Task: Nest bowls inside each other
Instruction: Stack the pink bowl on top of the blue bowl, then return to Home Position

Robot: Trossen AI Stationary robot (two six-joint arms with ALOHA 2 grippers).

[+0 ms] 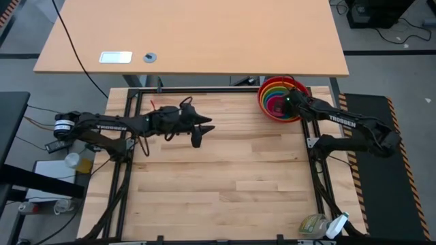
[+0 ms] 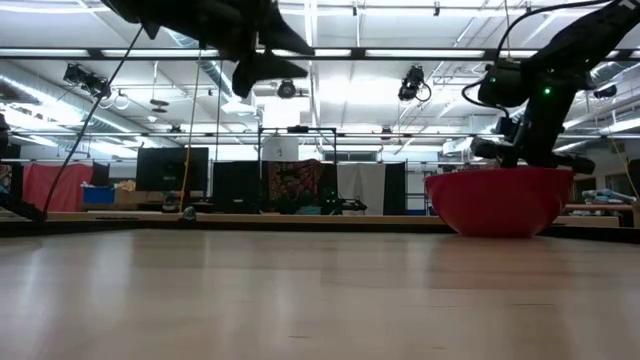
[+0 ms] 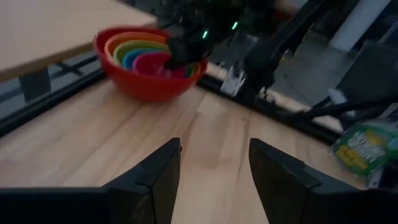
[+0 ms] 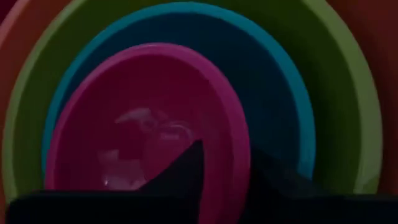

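Observation:
The bowls (image 1: 278, 99) sit nested at the table's far right corner: red outermost (image 2: 498, 200), then orange, lime green, blue (image 4: 273, 81), and the magenta-pink one (image 4: 143, 106) innermost. My right gripper (image 1: 287, 103) reaches down into the stack from the right. It is open, with one finger (image 4: 186, 177) inside the pink bowl and the other outside that bowl's wall. My left gripper (image 1: 202, 133) hangs open above the table's left half, pointing toward the bowls (image 3: 149, 59), with nothing between its fingers (image 3: 214, 149). My right gripper stands astride the pink bowl's rim (image 4: 244, 155), slanting down from above. The inner finger shows a little off the wall, and I cannot tell whether either finger touches it. The pink bowl rests inside the blue one.
Black frame rails (image 1: 315, 146) run along the table's edges. A spray bottle (image 1: 319, 224) lies at the near right corner. Beyond the far edge stands a desk (image 1: 204, 41) with a white card and a round grey disc. Bare wood (image 1: 231, 177) spreads across the table's middle.

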